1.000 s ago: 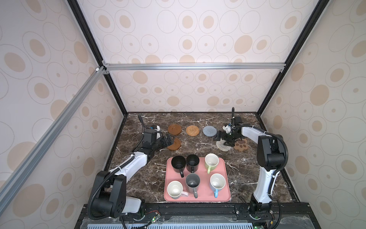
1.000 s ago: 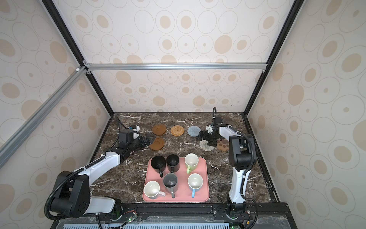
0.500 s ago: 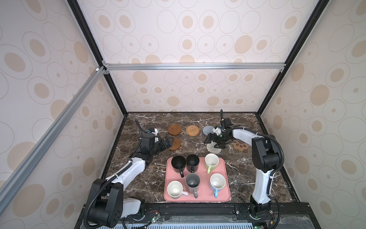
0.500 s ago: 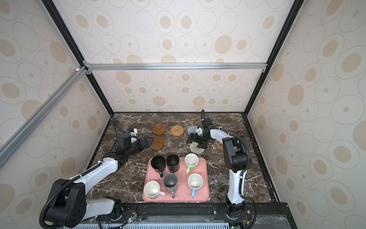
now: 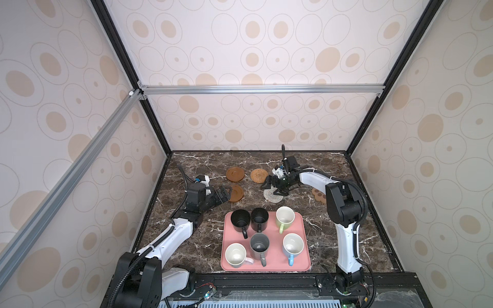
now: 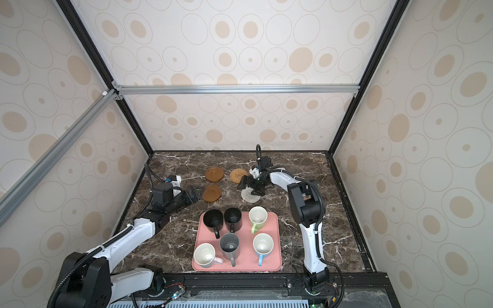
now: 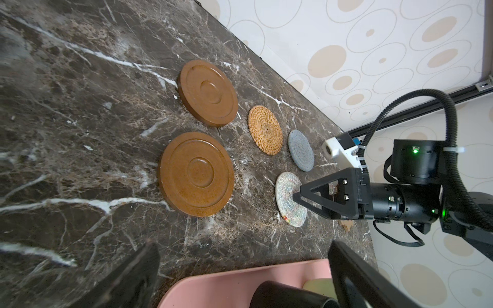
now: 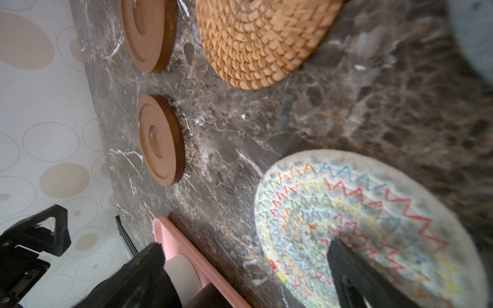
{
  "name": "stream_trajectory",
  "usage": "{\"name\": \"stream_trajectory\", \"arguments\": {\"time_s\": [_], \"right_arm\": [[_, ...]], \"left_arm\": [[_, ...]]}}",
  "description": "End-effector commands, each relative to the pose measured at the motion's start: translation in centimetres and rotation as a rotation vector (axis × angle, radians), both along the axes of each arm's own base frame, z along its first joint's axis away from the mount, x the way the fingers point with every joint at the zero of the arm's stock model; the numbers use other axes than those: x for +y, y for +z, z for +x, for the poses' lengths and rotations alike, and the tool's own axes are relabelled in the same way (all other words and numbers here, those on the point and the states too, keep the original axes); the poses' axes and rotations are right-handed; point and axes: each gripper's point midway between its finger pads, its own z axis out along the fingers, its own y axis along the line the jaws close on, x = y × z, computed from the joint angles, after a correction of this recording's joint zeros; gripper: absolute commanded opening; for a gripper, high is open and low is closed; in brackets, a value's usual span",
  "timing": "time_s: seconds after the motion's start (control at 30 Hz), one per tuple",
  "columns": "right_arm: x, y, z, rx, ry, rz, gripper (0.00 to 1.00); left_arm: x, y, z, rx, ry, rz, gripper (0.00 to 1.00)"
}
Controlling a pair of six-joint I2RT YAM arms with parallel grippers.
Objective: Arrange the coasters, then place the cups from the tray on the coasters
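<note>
Moved: right jaws have swung from the right side toward centre frame, dragging the whitish coaster (image 8: 333, 213) along; left jaws have drawn back from the lower wooden disc (image 5: 236, 194).
Right jaws: spread wide, empty, one finger over the whitish coaster, still dragging it left.
Left jaws: wide open, empty, just beside that disc.
Upper row: upper wooden disc (image 5: 235, 174), rattan coaster (image 5: 259, 175), blue-grey coaster (image 7: 301, 154), centre of the counter (image 5: 333, 165).
Lower row: disc set, whitish coaster still sliding toward it; paw coaster (image 5: 318, 194) lies apart at right, likely next.
Cups: grey cup (image 5: 259, 246) and five others wait in the tray (image 5: 306, 250), lower centre.
</note>
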Motion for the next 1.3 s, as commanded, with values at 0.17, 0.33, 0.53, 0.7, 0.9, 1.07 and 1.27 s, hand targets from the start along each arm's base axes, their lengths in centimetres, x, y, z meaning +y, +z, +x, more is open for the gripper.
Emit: {"name": "stream_trajectory", "arguments": {"time_s": [0.17,0.33,0.53,0.7,0.9,1.07,1.27], "right_arm": [[2.4,-4.0,-1.1,0.108,0.023,-0.042,1.00],[3.6,-4.4,-1.7,0.119,0.049,-0.044,1.00],[4.3,-4.7,-2.3,0.126,0.067,-0.045,1.00],[4.9,-4.7,-2.4,0.126,0.074,-0.043,1.00],[5.7,-4.9,-2.2,0.130,0.074,-0.034,1.00],[6.1,-5.0,-2.3,0.132,0.070,-0.036,1.00],[5.7,-4.9,-2.5,0.130,0.071,-0.049,1.00]], "left_arm": [[0.6,0.6,-0.2,-0.017,0.032,-0.024,1.00],[0.5,0.7,-0.3,-0.018,0.027,-0.021,1.00],[0.5,0.7,-0.2,-0.015,0.028,-0.022,1.00],[0.3,0.8,-0.1,-0.015,0.021,-0.026,1.00],[0.3,0.9,0.0,-0.017,0.019,-0.025,1.00],[0.4,0.8,-0.1,-0.014,0.021,-0.025,1.00],[0.5,0.5,-0.4,-0.011,0.029,-0.028,1.00]]}}
